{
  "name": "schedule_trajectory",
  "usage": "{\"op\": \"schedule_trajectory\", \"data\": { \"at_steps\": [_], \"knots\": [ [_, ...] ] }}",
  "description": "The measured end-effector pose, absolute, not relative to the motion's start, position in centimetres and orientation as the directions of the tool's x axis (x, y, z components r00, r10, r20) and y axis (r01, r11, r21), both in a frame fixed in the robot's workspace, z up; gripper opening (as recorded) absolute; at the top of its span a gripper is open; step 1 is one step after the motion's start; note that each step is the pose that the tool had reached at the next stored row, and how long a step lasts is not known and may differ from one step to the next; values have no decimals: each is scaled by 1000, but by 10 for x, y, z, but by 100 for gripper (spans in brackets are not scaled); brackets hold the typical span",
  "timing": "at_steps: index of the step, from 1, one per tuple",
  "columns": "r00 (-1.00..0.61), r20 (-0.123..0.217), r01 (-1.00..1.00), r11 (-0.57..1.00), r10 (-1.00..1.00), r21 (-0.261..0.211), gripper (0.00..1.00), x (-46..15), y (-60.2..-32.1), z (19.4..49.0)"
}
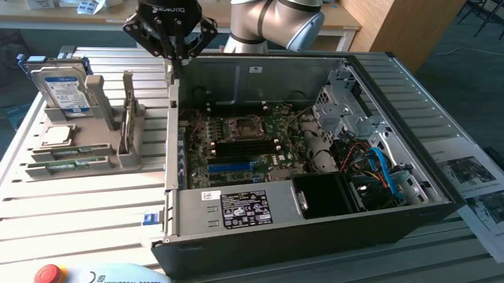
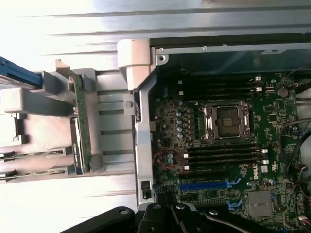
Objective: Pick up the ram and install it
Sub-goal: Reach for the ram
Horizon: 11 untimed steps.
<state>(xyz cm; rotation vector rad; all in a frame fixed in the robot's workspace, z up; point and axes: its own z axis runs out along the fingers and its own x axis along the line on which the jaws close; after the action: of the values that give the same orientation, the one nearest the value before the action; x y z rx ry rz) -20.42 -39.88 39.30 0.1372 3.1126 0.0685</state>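
The ram (image 1: 128,115) is a thin green stick standing on edge in a grey holder on the exterior view's left, outside the computer case. The wrist view shows the same ram (image 2: 80,124) edge-on in the holder. My gripper (image 1: 176,57) hangs above the case's left wall, between the holder and the motherboard (image 1: 236,141). Its fingers are shut with nothing between them. The black gripper (image 2: 171,214) linkages show over the board's edge in the wrist view. Black memory slots (image 2: 226,156) lie beside the processor socket (image 2: 226,121).
The grey rack also holds a hard drive (image 1: 63,85), a silver processor chip (image 1: 56,135) and flat green boards (image 1: 67,156). The open case (image 1: 315,236) has tall metal walls, a drive cage (image 1: 346,109) and blue cables (image 1: 382,165). A red stop button (image 1: 49,274) sits at the front.
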Motion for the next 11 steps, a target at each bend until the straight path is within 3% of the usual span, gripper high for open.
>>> {"op": "schedule_trajectory", "data": {
  "at_steps": [11],
  "knots": [
    [-995, -23, 91, 995, 92, 45, 11, -235, -399, 393]
  ]
}}
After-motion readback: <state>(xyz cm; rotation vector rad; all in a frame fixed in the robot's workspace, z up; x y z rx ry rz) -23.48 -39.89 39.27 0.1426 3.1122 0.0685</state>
